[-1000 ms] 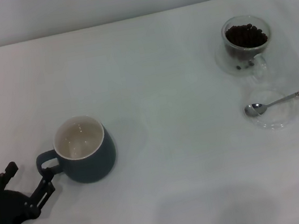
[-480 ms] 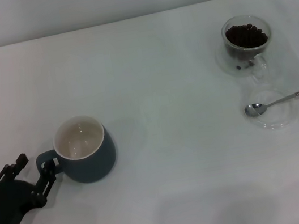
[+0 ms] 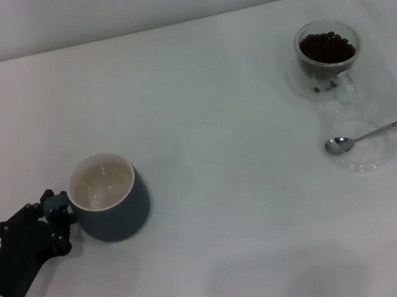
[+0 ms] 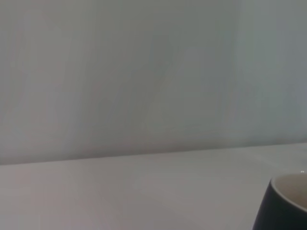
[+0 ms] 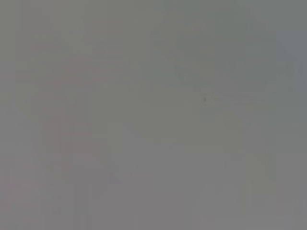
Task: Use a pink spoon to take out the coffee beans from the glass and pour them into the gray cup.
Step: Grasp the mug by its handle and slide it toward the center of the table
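The left gripper (image 3: 52, 219) has advanced and now clenches the handle of the cup (image 3: 108, 198), shifting it slightly. Spoon (image 3: 375, 132) and glass (image 3: 328, 58) sit well apart, far beyond the cup (right gripper unseen). Judged: cup repositioning precedes scooping.

end effector (image 3: 52, 219): showing as matte black, built of angular linked segments with jointed fingers
wrist: widening into a black housing, then a pale grey-white cylindrical section
marking: a small green light glowing on the pale section
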Tool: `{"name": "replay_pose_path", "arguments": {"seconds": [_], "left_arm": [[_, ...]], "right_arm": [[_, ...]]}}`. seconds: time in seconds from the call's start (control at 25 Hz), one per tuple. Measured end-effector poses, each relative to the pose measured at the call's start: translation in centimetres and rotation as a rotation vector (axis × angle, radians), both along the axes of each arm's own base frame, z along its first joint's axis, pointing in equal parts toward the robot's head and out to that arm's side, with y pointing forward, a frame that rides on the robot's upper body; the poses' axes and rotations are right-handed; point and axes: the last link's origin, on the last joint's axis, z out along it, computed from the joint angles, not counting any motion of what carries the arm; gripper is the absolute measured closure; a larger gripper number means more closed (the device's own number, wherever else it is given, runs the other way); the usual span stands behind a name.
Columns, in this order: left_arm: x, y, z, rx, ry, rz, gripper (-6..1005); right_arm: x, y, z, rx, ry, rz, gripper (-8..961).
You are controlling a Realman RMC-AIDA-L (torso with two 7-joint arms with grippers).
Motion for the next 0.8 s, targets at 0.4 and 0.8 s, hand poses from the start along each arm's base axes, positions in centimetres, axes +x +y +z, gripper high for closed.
{"name": "replay_pose_path", "arguments": {"seconds": [0.4,0.8], "left_arm": [[0.6,0.9,-0.3,0.001,0.003,-0.001,874],[1.9,1.4,-1.1,-0.018,-0.001,-0.029,886]], "right_arm": [[0.1,-0.1,0.2,0.002,-0.005,-0.003,99],[0.2,-0.1,0.2,0.003,-0.005,-0.003,101]]}}
